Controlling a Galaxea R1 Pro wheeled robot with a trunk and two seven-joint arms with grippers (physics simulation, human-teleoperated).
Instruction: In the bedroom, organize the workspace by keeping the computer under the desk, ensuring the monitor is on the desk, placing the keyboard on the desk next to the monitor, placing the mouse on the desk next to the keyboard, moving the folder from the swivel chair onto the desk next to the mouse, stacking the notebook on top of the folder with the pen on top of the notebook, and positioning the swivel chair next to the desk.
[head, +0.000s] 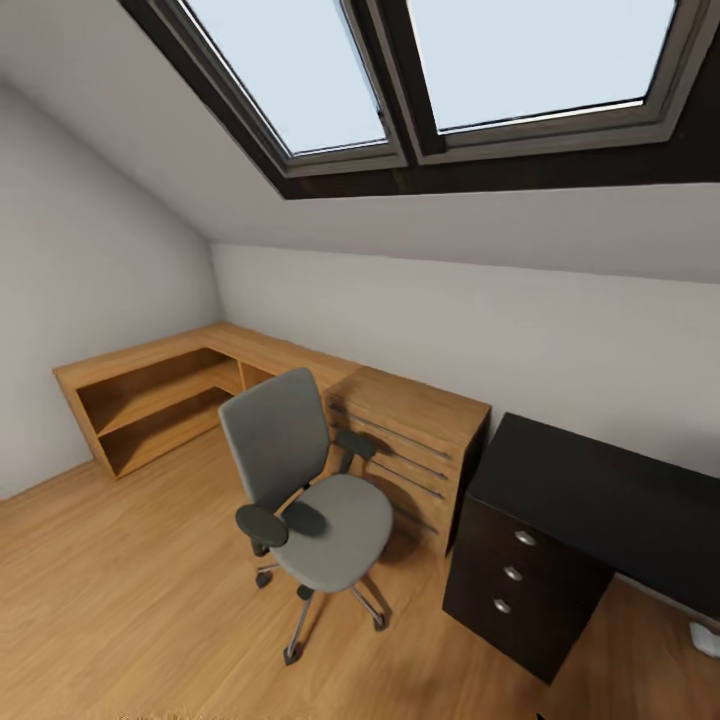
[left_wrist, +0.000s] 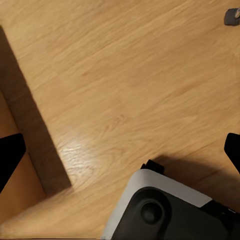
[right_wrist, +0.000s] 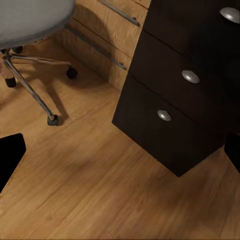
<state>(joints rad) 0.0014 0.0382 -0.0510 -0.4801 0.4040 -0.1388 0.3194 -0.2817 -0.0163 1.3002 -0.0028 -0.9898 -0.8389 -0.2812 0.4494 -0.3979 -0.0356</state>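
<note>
- Left gripper (left_wrist: 120, 152): fingers spread wide, nothing in them. It's pointing down at bare wooden floor (left_wrist: 115, 65), with the robot's own base (left_wrist: 170, 210) right under it. Nothing from the task is close to this one, so I wouldn't count on it for the next move.
- Swivel chair (head: 310, 500): parked out on the floor, backrest toward the wooden shelf corner, seat facing out into the room. From the right gripper it sits ahead and off to one side, near but not touching. The seat top reads as plain grey from the head camera.
- Wooden drawer chest (head: 420, 440): just behind the chair, jammed right up against the end of the desk.
- Desk (head: 600, 490): glossy black top, and its three-drawer unit (right_wrist: 180, 100) is straight ahead of the right gripper on the other side from the chair. The long edge of the top runs away past that arm.
- Right gripper (right_wrist: 120, 152): also wide open and empty, hanging low over the floor, with chair and drawers both ahead of it. My guess is the right arm is the nearer one for anything chair-to-desk, and the chair has to go toward the drawer end.
</note>
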